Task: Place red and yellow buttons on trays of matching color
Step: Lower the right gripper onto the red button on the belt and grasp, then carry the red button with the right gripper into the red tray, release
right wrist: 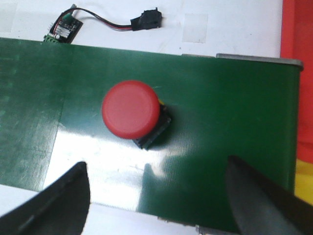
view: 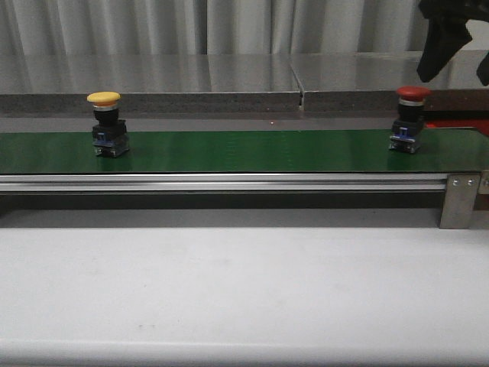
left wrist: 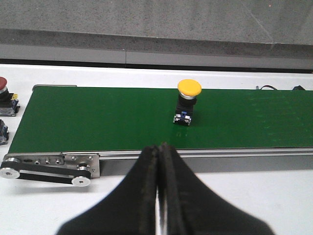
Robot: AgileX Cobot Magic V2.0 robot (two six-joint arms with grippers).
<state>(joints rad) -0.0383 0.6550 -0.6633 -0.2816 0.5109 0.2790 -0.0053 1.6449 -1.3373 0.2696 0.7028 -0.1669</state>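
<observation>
Buttons, 2 of them, stand upright on the green belt (view: 244,151) in the front view: the yellow button (view: 108,125) toward the left end and the red button (view: 409,120) toward the right end, well apart from each other. The right arm (view: 443,38) hangs dark in the upper right corner, above and just beside the red one, so that arm looks the nearer to it; a strip of the red tray (view: 457,123) shows past the belt's right end. From the left wrist view, the left gripper (left wrist: 158,161) has its jaws pressed together and empty, over the white worktop (left wrist: 274,196) on the near side of the belt, with the yellow button (left wrist: 187,102) ahead of the tips and slightly off to one side, its cap upward. From the right wrist view, the right gripper (right wrist: 156,196) has its jaws spread wide and empty, and the red button (right wrist: 131,108) sits ahead of the gap between them, seen almost from straight above, so its axis runs toward the camera. A descent slanting to the left should bracket it, in my judgement. The red tray's edge (right wrist: 298,34) lies just past the belt end.
</observation>
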